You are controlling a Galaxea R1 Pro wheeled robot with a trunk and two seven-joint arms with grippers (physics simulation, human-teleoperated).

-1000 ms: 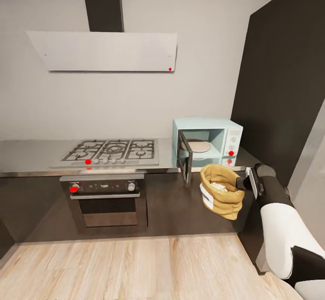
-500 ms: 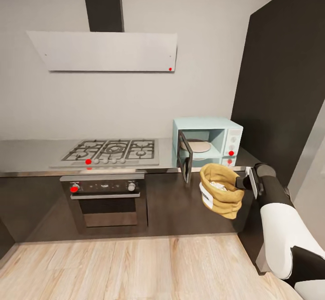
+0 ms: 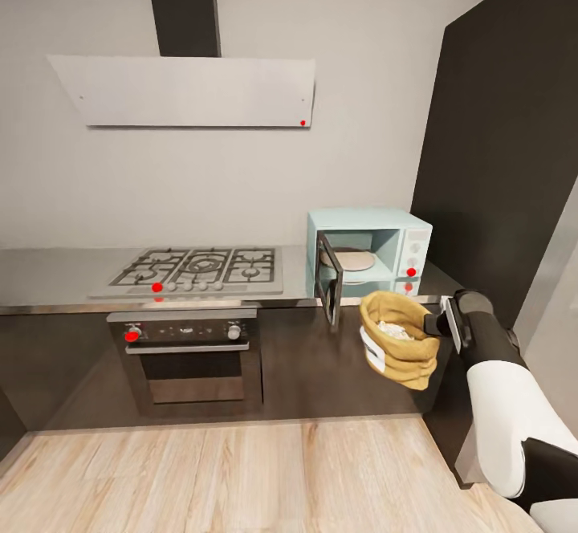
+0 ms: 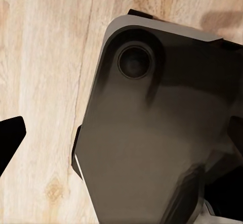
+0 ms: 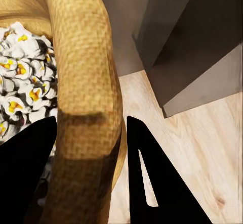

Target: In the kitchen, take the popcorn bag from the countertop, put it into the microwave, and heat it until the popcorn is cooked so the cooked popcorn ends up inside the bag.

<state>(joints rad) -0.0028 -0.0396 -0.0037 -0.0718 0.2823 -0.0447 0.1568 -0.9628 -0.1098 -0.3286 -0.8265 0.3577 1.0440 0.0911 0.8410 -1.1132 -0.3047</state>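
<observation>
My right claw (image 5: 88,178) is pinching the rolled rim of the popcorn bag (image 3: 398,339), holding it in the air just below the counter (image 3: 56,276) edge, in front of the microwave (image 3: 368,252) with its door swung open. Popcorn (image 5: 25,77) is showing inside. I cannot tell my left claw's state.

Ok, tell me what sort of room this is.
A home kitchen, by the look of it. A gas hob sits in a grey countertop with a built-in oven below and an extractor hood above, and a small blue microwave stands open beside them.
</observation>
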